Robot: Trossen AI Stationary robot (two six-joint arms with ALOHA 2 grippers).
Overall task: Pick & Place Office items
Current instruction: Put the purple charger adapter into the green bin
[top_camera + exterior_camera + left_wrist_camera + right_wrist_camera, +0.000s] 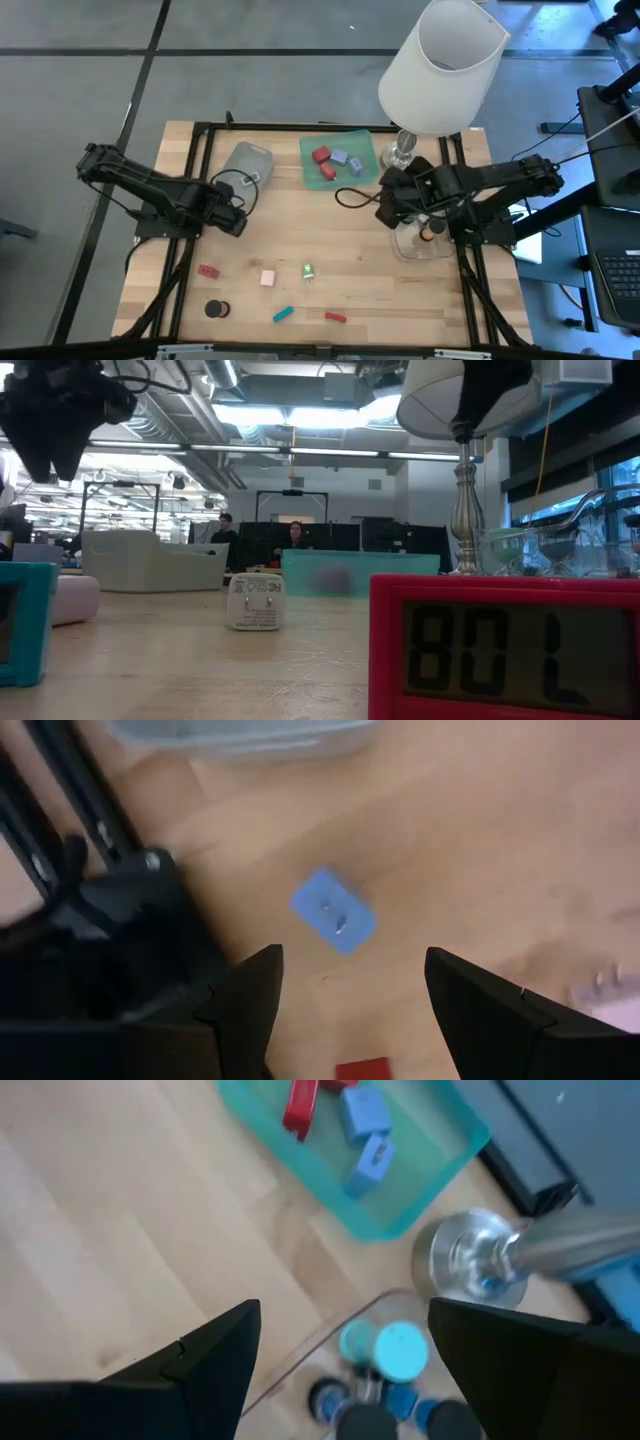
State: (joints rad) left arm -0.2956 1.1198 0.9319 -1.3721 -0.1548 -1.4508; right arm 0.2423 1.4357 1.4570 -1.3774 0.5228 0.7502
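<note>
My left gripper (236,218) (350,990) hangs open and empty above the table, near the grey tray (246,162). A lavender-blue block (333,912) lies flat on the wood just beyond its fingers. My right gripper (386,208) (345,1350) hangs open and empty over the clear tray (418,242), which holds a mint-green cap (401,1351) and dark pieces. The green tray (335,158) (400,1190) holds red and lavender blocks. On the near table lie a red block (207,271), a pink block (268,278), a green-and-white piece (308,271), a black cylinder (216,309), a teal bar (283,314) and a red bar (335,317).
The large white-shaded lamp (440,60) stands at the back right, its metal base (400,152) (470,1262) between the green and clear trays, close to my right gripper. People sit in the room beyond the table (296,535). Bare wood lies mid-table between the arms.
</note>
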